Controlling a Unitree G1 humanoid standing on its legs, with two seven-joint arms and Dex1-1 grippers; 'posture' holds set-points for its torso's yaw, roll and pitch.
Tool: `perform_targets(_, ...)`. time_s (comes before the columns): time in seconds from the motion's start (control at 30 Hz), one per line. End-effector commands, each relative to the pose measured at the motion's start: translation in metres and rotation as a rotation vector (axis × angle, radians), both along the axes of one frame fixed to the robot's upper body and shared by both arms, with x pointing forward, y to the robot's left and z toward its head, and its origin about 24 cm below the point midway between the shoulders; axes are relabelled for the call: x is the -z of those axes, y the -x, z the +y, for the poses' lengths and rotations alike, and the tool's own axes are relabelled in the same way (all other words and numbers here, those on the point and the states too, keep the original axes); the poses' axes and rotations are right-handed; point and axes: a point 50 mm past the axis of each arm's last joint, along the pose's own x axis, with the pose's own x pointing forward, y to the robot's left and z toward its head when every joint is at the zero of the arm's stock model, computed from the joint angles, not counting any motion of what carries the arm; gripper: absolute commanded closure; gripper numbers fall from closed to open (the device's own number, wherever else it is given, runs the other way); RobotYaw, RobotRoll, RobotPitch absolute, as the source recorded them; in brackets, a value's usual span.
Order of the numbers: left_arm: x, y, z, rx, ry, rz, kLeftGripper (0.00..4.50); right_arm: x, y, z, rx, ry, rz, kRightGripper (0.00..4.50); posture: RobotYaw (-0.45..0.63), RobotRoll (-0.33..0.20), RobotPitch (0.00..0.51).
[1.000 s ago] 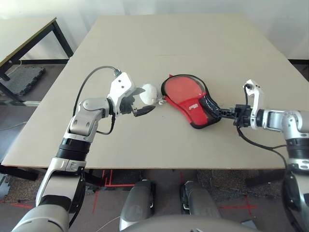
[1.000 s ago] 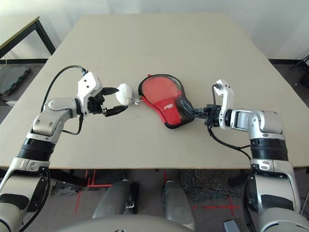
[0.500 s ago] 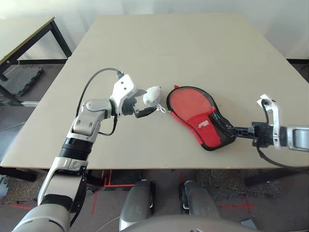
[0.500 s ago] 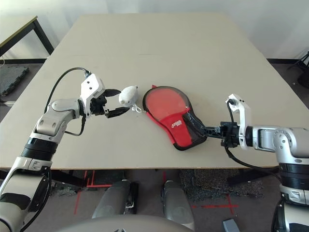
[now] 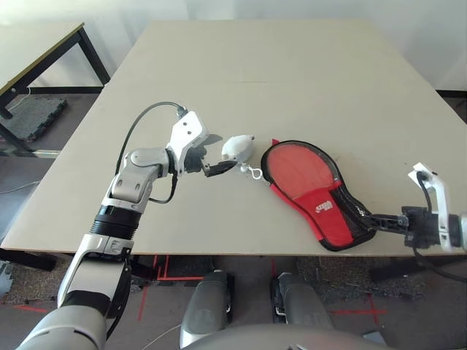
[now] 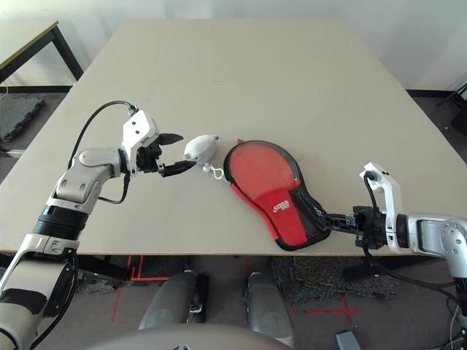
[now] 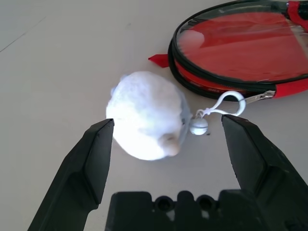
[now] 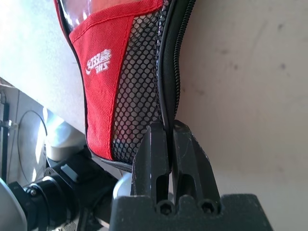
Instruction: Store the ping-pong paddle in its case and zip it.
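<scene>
The red case [image 5: 319,206] lies flat near the table's front edge, with its black mesh patch [image 8: 139,91] and white logo at the narrow end. Inside its black zipper rim shows a round red face [image 5: 299,166], perhaps the ping-pong paddle; no handle shows. My right gripper [image 6: 332,217] is shut on the zipper rim at the narrow end [image 8: 166,126]. A white plush toy hangs by a white clasp from the case's round end. My left gripper [image 5: 215,162] stands open, its fingers [image 7: 94,154] on either side of the toy without touching it.
The far half of the table [image 5: 277,65] is bare. A second table [image 5: 36,51] with black legs stands at the far left. My right forearm [image 6: 430,235] reaches in over the front right edge.
My right gripper has dragged the case right and toward the front edge. The white toy has trailed after it, away from my left gripper, which stays open in place.
</scene>
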Motion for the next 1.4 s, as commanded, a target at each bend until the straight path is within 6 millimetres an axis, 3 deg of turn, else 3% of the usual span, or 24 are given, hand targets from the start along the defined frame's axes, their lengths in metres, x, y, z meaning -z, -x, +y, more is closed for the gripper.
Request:
perform_targets(0.03, 0.002, -0.001, 0.001, 0.004, -0.010, 0.010, 0.00, -0.001, 0.005, -0.006, -0.016, 0.030, 0.022, 4.45, 0.07, 0.000, 0.088)
perform_targets(0.13, 0.001, -0.001, 0.001, 0.005, -0.007, 0.011, 0.00, -0.014, 0.000, -0.007, -0.045, 0.021, -0.041, 3.68, 0.07, 0.000, 0.086)
perform_targets(0.33, -0.007, -0.003, 0.002, -0.008, 0.035, -0.002, 0.00, -0.040, -0.004, -0.019, -0.113, 0.056, -0.130, 1.41, 0.07, 0.000, 0.088)
perform_targets(0.47, -0.010, -0.002, 0.002, 0.002, 0.043, 0.001, 0.00, -0.062, -0.022, -0.024, -0.113, 0.099, -0.277, 0.03, 0.07, 0.000, 0.087)
perform_targets(0.57, -0.010, -0.001, 0.002, 0.006, 0.046, 0.005, 0.00, -0.072, -0.037, -0.015, -0.132, 0.088, -0.364, 0.03, 0.07, 0.000, 0.085)
perform_targets(0.63, -0.010, -0.001, 0.002, 0.003, 0.046, 0.007, 0.00, -0.070, -0.054, 0.002, -0.183, 0.091, -0.435, 0.03, 0.08, 0.000, 0.082)
perform_targets(0.77, -0.010, -0.001, 0.002, -0.004, 0.048, 0.010, 0.00, -0.057, -0.081, 0.037, -0.264, 0.118, -0.500, 0.03, 0.08, 0.000, 0.079)
perform_targets(0.97, -0.010, -0.001, 0.003, -0.006, 0.038, 0.016, 0.00, -0.033, -0.102, 0.054, -0.316, 0.171, -0.501, 0.03, 0.10, 0.000, 0.078)
perform_targets(1.13, -0.008, -0.003, 0.002, -0.024, 0.021, 0.008, 0.00, -0.016, -0.109, 0.061, -0.340, 0.199, -0.493, 0.03, 0.10, 0.000, 0.079)
perform_targets(1.4, -0.008, -0.006, -0.006, -0.011, 0.018, 0.011, 0.00, 0.004, -0.101, 0.063, -0.378, 0.208, -0.417, 0.03, 0.10, 0.000, 0.081)
